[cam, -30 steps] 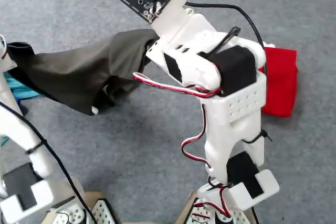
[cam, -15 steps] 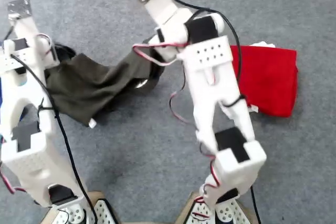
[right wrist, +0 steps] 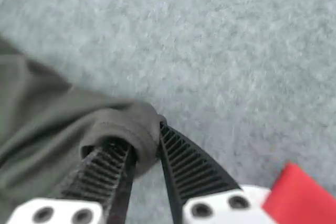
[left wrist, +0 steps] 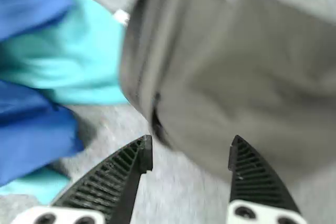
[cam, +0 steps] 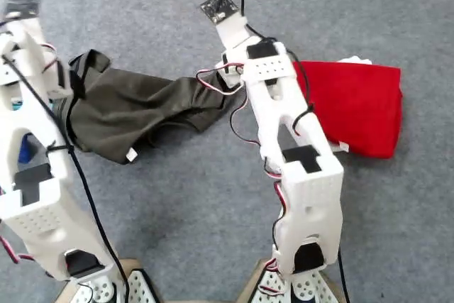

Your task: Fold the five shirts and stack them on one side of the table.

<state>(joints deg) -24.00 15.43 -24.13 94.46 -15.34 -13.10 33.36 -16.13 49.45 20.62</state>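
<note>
Five shirt colours show on the table. One dark shirt lies left of centre and one folded red shirt lies over a white one near the right edge. One teal shirt and blue cloth sit at the left edge, mostly hidden behind the left arm; the blue could be one piece or two. The right gripper is clamped on the dark shirt's bunched end. The left gripper has its fingers apart over the other end.

Robotics lab bench: grey felt tabletop, two white arms.
</note>
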